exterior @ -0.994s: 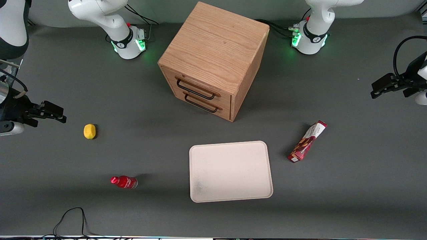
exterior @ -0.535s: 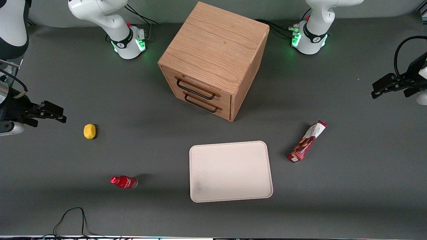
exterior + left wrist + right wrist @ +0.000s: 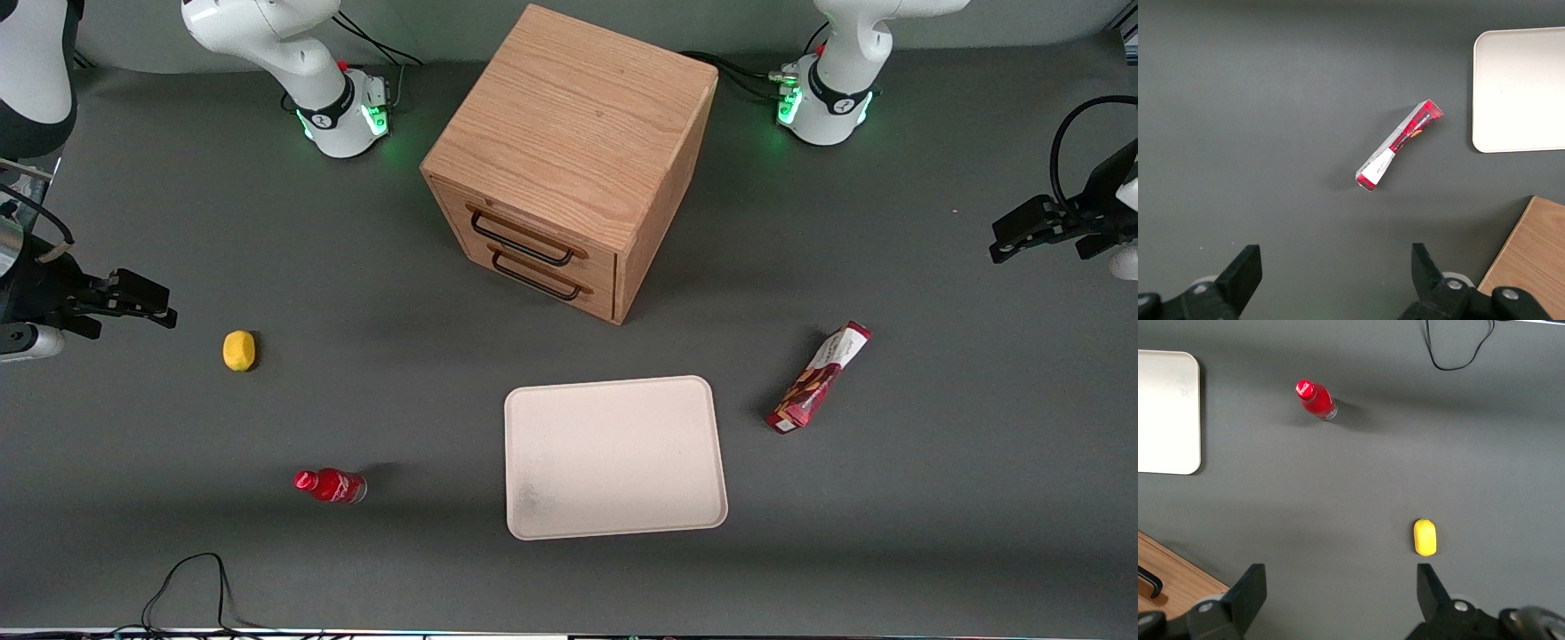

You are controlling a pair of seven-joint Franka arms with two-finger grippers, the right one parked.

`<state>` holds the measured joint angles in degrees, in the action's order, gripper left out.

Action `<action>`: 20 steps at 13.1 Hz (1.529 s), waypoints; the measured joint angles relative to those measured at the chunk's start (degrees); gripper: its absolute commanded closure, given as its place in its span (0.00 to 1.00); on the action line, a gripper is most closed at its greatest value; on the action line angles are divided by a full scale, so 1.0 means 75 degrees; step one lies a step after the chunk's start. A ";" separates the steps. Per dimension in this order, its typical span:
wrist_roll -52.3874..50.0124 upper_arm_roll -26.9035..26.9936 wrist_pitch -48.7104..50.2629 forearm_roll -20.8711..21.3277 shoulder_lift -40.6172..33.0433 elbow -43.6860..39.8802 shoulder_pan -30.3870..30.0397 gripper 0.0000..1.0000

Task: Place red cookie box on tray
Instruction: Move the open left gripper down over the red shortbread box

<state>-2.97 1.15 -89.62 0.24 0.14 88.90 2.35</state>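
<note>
Over the last second the gripper (image 3: 1333,270) has barely shifted, hanging high with fingers spread wide, empty, the red cookie box (image 3: 1399,145) well below it untouched beside the tray (image 3: 1485,100), so the reach has hardly begun.

A wooden cabinet (image 3: 569,151) with two shut drawers fills the upper middle of the frame. A lemon (image 3: 238,350) lies at mid-height, well apart from it. A red bottle (image 3: 331,485) lies lower, near a black cable (image 3: 191,582) at the bottom edge.
</note>
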 measured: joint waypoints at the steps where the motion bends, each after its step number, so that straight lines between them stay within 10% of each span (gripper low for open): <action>1: 0.0000 -0.0002 0.0000 -0.0003 0.0000 0.0012 0.0002 0.00; 13: 0.0011 -0.0125 -0.0617 -0.0044 0.0306 0.0125 0.1149 0.00; 20: 0.2353 -0.0126 -0.0850 -0.0028 0.0342 0.0127 0.1178 0.00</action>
<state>14.68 0.21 -95.99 0.03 2.70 89.85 11.19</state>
